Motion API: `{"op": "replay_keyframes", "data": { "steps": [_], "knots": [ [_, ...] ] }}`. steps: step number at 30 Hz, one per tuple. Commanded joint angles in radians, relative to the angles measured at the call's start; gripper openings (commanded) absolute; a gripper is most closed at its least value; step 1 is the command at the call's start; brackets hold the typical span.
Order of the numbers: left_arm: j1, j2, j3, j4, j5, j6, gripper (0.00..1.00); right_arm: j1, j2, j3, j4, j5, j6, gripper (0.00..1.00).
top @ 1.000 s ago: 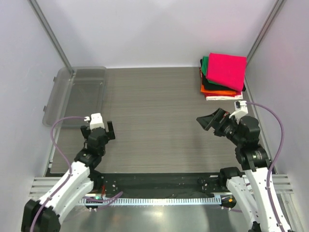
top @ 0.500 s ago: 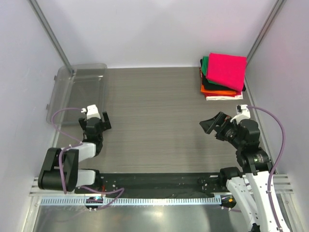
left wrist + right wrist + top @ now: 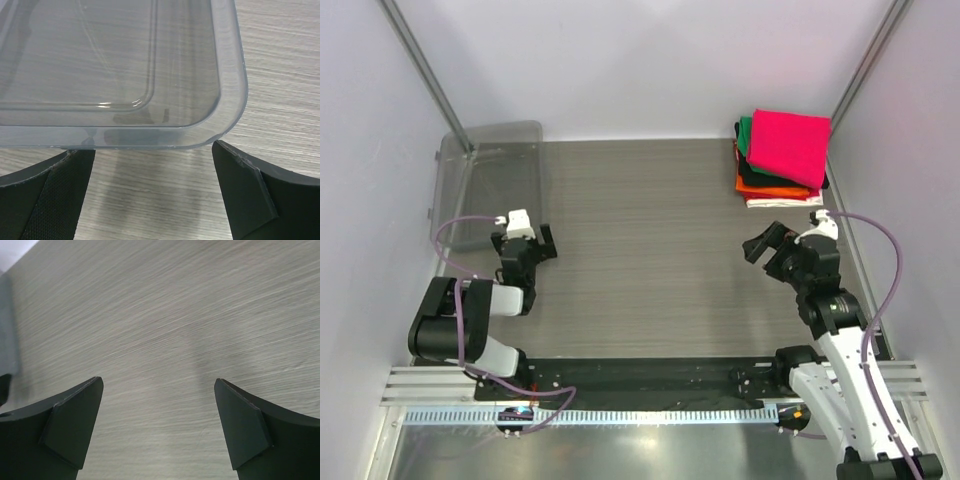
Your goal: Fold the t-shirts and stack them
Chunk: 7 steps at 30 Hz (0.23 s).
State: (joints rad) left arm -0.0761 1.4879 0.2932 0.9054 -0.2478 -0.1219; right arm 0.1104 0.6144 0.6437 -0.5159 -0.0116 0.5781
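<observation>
a: what are we seeing change on the left?
b: the left arm (image 3: pixel 460 325) is moving away from its base, toward the far side of the bench. the left jaws are standing wide open with nothing between them, up against the corner of the clear tub (image 3: pixel 125 65).
a: and the right?
b: the right arm (image 3: pixel 835 325) is lowering a little. the right jaws are gaping empty too, over bare bench (image 3: pixel 165 315).
a: are the t-shirts moving at all?
b: no. the t-shirts (image 3: pixel 782 165) are sitting as a folded pile at the far right corner of the bench, the crimson-pink one (image 3: pixel 792 145) on top, with green, black, orange and white edges showing beneath, same as before.
a: so how are we reading this?
b: we're judging that the folding and stacking is finished and the left arm is pushing the clear tub back. we're seeing no loose shirt anywhere in view.
</observation>
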Motion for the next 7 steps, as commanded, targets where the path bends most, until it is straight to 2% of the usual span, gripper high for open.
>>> {"op": "replay_keyframes", "data": {
  "steps": [1, 7],
  "knots": [
    [0.009, -0.006, 0.004, 0.116, 0.012, 0.021, 1.00, 0.006, 0.048, -0.029, 0.146, 0.111, 0.003, 1.00],
    [0.009, 0.000, 0.001, 0.133, 0.008, 0.021, 1.00, 0.006, 0.142, -0.044, 0.227, 0.173, 0.011, 1.00]
  ]
}}
